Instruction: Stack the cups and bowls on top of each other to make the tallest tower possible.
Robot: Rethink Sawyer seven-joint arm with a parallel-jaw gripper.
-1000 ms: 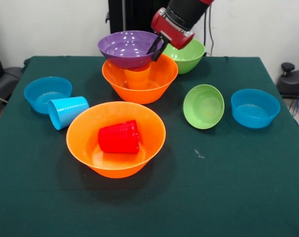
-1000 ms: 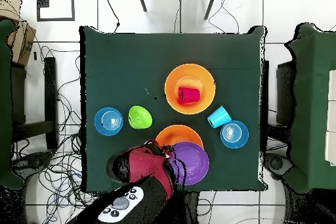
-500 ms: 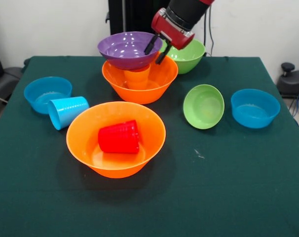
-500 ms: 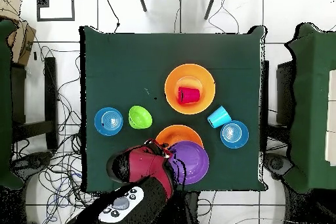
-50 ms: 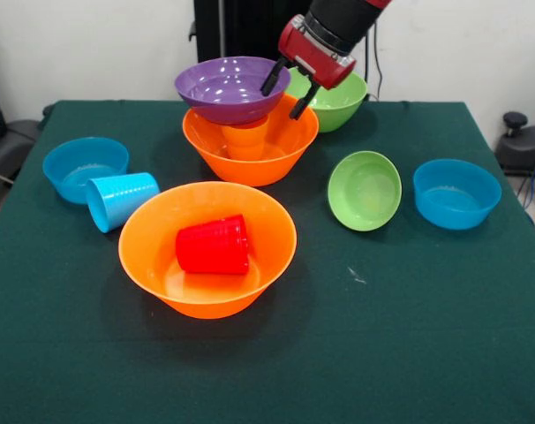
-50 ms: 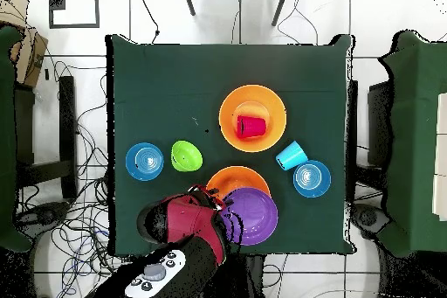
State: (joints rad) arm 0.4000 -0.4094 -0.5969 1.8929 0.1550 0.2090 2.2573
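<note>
open gripper (image 5: 288, 93) beside purple bowl (image 5: 225, 87) (no legible writing)

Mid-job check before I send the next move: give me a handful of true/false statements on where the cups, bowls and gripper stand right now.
1. The purple bowl rests on the orange cup inside the far orange bowl. True.
2. The red cup stands upright on the purple bowl. False: it lies on its side in the near orange bowl.
3. The gripper is shut on the purple bowl's rim. False: its fingers are spread, with the rim between them.
4. The light blue cup lies on its side beside a blue bowl. True.
5. The small green bowl is tilted on the table. True.
</note>
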